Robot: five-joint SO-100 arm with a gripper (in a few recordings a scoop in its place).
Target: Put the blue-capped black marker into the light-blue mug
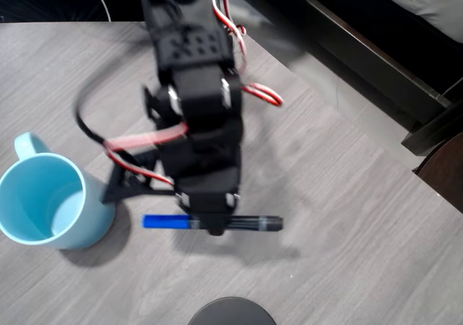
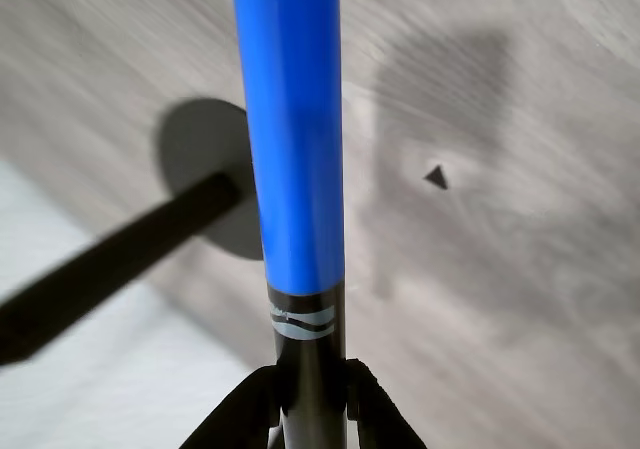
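- One marker (image 1: pixel 211 223). It has a blue cap and a black body.
- One mug (image 1: pixel 51 202). It is light blue and has one handle.
- One arm (image 1: pixel 197 100). It is black.
- One tool (image 1: pixel 215 228) at the end of the arm, with two fingers (image 2: pixel 372 409).
- One dark round thing (image 1: pixel 231 312) at the bottom edge.
- A few red and white wires (image 1: pixel 253 90) on the arm.
- One grey counter (image 1: pixel 347 224).

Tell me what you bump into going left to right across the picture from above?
Light-blue mug → the marker's blue cap → gripper clamped on the blue-capped black marker → the marker's black end, with the grey table below.
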